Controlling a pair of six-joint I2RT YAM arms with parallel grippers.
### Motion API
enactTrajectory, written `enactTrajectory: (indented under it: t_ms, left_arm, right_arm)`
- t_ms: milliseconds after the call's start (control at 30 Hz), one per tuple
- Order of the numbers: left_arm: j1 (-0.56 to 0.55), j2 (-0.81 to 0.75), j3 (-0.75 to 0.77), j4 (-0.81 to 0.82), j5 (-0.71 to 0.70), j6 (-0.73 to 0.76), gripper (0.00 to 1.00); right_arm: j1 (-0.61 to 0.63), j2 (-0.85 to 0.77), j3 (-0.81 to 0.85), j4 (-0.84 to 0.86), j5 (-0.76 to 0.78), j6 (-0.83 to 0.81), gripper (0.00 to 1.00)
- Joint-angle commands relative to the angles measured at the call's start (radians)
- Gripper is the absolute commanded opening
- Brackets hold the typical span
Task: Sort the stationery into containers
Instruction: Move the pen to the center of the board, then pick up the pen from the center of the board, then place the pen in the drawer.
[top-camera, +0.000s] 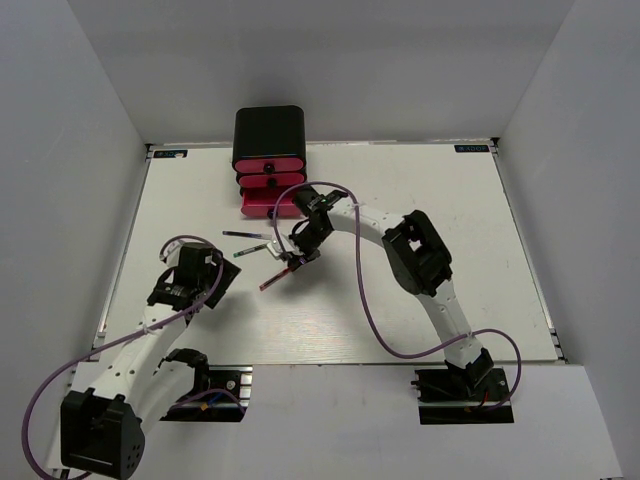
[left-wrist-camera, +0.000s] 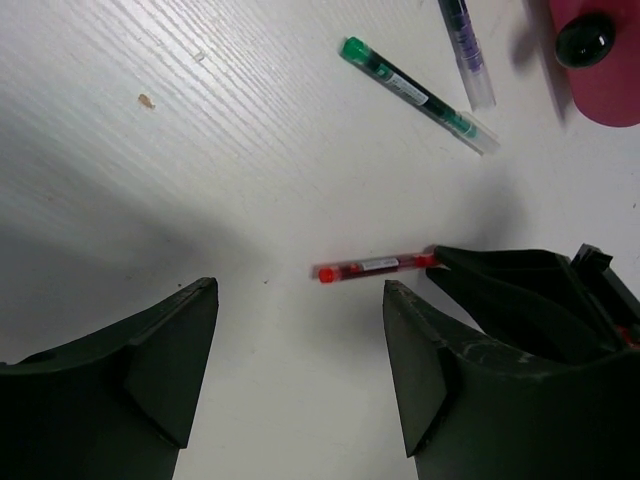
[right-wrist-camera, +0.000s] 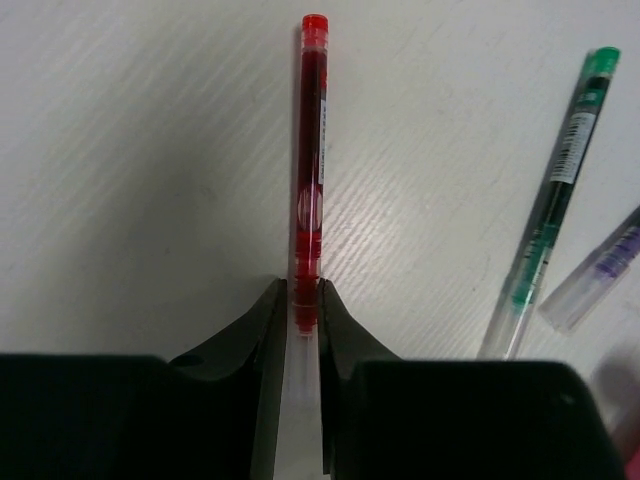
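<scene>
The right hand (right-wrist-camera: 303, 300) is clamping its two fingers (right-wrist-camera: 262, 335) together on the clear end of the red pen (right-wrist-camera: 312, 150), whose capped end is pointing away from it. This pen is sitting in front of the drawer box (top-camera: 268, 130), well apart from it, low over the white surface (top-camera: 180, 200); whether it is touching that surface cannot be told. The green pen (left-wrist-camera: 415, 95) is lying between the red pen and the drawer box, and a dark pen (left-wrist-camera: 465, 45) is lying nearer the box, just before its pulled-out pink bottom drawer (top-camera: 265, 207). The left hand (left-wrist-camera: 300, 370) is hovering with its fingers wide apart and nothing between them, farther from the drawer box than the red pen.
</scene>
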Motion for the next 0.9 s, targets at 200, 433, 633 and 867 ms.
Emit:
enactTrajectory:
  t_ms: [200, 433, 633, 867]
  left_arm:
    - [0.006, 0.102, -0.018, 0.190, 0.005, 0.005, 0.77]
    - [0.006, 0.243, 0.102, 0.227, -0.030, 0.187, 0.77]
    - [0.006, 0.343, 0.183, 0.236, -0.041, 0.307, 0.76]
    - [0.006, 0.397, 0.206, 0.218, -0.019, 0.317, 0.76]
  right_arm:
    - [-0.049, -0.157, -0.076, -0.035, -0.041, 0.150, 0.00]
    - [-0.121, -0.341, -0.237, 0.476, 0.059, 0.486, 0.00]
    - [-0.162, -0.275, -0.110, 0.542, 0.137, 0.542, 0.00]
    - [-0.152, -0.088, 0.149, 0.550, 0.188, 0.526, 0.00]
